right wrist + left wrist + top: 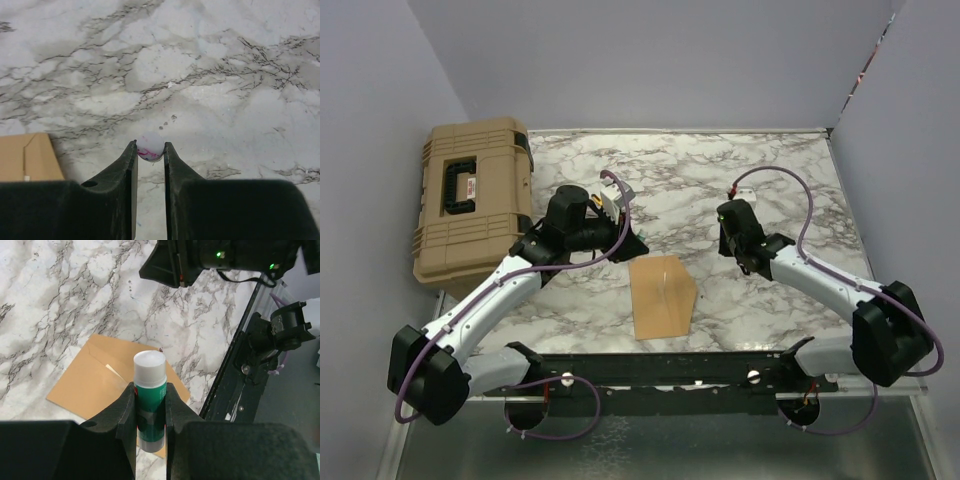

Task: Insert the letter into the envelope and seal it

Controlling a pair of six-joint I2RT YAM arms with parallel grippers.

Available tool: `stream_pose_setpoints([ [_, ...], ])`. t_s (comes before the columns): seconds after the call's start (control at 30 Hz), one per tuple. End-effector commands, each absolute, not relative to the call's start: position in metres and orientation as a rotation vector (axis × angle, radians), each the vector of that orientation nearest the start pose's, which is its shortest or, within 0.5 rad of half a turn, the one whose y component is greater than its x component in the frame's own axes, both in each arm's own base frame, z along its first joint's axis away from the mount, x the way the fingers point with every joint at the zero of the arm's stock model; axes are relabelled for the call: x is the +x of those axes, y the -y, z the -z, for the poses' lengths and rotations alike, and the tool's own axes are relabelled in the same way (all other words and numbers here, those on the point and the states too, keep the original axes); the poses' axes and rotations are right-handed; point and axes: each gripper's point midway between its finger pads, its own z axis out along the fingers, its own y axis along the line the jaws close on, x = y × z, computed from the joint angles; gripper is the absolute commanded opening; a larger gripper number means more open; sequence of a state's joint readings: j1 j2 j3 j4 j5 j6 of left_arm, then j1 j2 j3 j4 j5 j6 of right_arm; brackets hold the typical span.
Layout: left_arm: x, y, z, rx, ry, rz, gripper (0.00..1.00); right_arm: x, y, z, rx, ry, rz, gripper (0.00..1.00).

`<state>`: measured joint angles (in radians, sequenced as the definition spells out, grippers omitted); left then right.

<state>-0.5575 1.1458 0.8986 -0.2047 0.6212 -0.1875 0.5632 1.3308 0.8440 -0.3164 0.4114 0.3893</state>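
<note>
Grips a green glue stick [149, 371] in the left hand [150, 390], fingers narrow on the tube, white end poking out past them. Pinches a small white round cap [150, 144], streaked pink, in the right hand [150, 151], above bare marble tabletop [720, 170]. Finds the envelope [663, 297] lying flat near the middle of the near edge, between both arms, just near-right of the left hand. Spots a tan toolbox [475, 200] far left.
</note>
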Motion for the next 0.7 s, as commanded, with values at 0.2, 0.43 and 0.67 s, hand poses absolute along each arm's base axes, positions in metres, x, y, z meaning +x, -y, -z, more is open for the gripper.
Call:
stream_pose_setpoints([
  [0.2, 0.232, 0.273, -0.246, 0.688, -1.904, 1.135, 0.0, 0.361, -0.108, -0.076, 0.125, -2.088, 0.041, 0.0],
  [0.43, 0.232, 0.275, -0.244, 0.669, -1.915, 1.149, 0.0, 0.365, -0.1, -0.044, 0.161, -2.147, 0.072, 0.0],
  [0.67, 0.232, 0.275, -0.244, 0.662, -1.92, 1.155, 0.0, 0.371, -0.103, -0.028, 0.202, -2.22, 0.093, 0.04],
])
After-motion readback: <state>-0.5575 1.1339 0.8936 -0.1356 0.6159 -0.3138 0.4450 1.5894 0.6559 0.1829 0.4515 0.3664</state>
